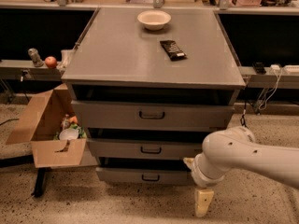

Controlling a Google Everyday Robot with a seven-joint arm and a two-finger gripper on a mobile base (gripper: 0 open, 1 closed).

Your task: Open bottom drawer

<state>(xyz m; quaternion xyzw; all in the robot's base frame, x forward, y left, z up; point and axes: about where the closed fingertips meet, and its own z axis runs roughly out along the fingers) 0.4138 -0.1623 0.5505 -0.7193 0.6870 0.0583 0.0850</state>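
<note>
Speckled stone flooring runs under a grey metal cabinet, and low in the scene, at about 5 o'clock from the middle, the claw (pixel 203 202) hangs just above that floor, pale and pointing downward at the end of a thick white arm (pixel 243 154) that comes in from 3 o'clock. The claw is open, and it is not seen holding anything. At 10 o'clock from the claw, near it but apart, is the bottom drawer (pixel 126 175), the lowest of three grey fronts, with its small black loop handle (pixel 150 177) clear of the claw and a dark gap above the panel. Above it at 12 o'clock sit the middle drawer (pixel 121 148) and then the top drawer (pixel 112 114). On the grey tabletop (pixel 112 55) lie a dark packet (pixel 172 49) and, farther back, a pale bowl (pixel 154 19). Out at 9 o'clock an open cardboard box (pixel 49 125) stands beside the cabinet, with a red apple (pixel 50 61) on a ledge above it.
</note>
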